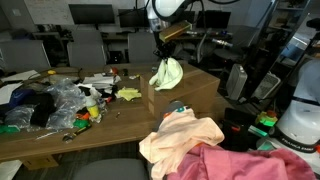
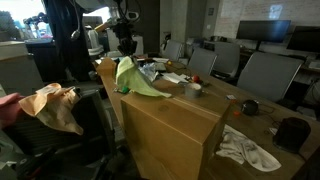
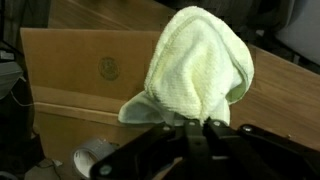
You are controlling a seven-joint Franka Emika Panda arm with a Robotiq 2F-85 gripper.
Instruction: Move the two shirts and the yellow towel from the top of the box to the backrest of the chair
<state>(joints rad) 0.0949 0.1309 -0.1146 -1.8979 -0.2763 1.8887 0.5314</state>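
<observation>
Jaws of gripper [image 3: 196, 127] clamped tight on soft pale yellow-green cloth towel [image 3: 200, 62], hanging bunched over lg brown cardboard box [image 3: 88, 68].

White arm [image 1: 166, 8], black claw [image 1: 165, 54]

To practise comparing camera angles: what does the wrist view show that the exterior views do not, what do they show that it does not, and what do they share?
Only the wrist view: the looped weave of the yellow towel up close, and the detail of a round printed mark on the box. Only the exterior views: the pink shirt and the peach shirt heaped in the foreground, and the clutter on the table. Shared: the gripper shut on the yellow towel, above the box.
</observation>
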